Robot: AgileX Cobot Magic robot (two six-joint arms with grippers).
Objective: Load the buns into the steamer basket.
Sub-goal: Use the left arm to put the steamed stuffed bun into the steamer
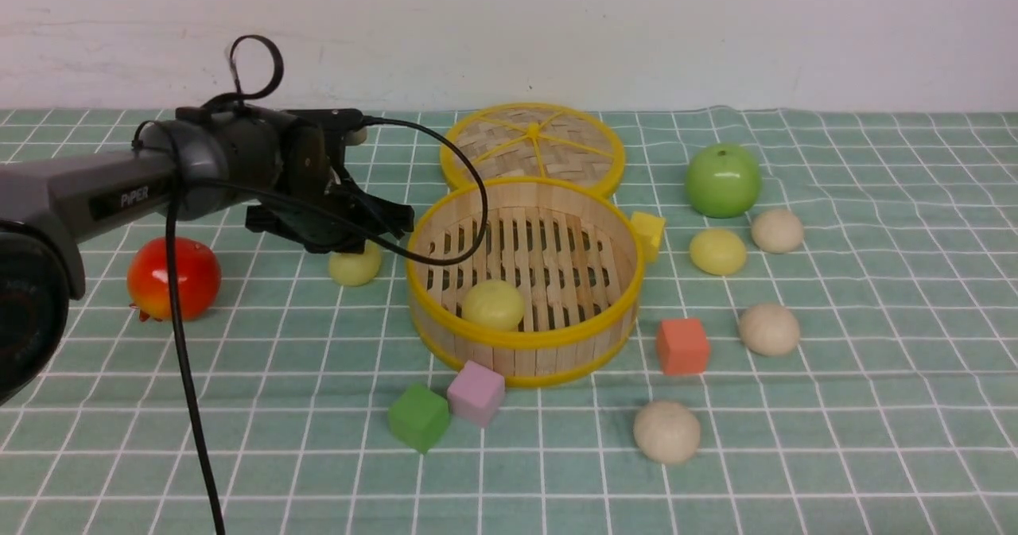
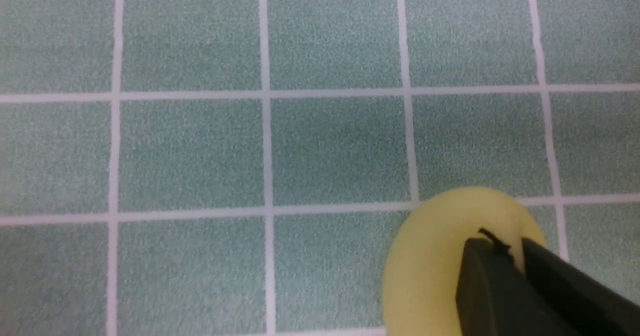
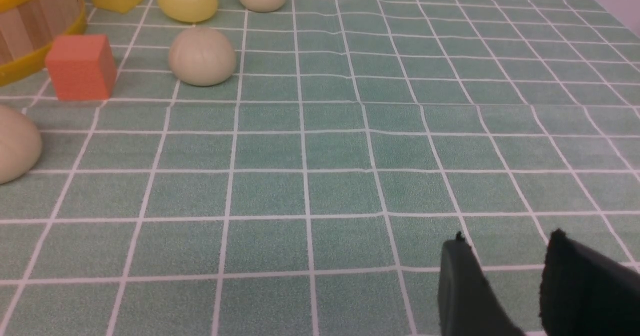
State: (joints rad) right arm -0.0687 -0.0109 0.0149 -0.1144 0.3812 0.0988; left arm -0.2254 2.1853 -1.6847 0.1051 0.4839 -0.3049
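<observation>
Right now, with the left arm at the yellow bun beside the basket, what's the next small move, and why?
Probably lift straight up: the left jaws look shut on the yellow bun, which sits on the cloth, and the steamer basket wall beside it must be cleared.

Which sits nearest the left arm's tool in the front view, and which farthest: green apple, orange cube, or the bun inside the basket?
1. Bun in the steamer basket, just right of the left tool, which pinches another yellow bun.
2. Orange cube, past the basket's right side, nearer the camera.
3. Green apple, far right, at the back.
</observation>
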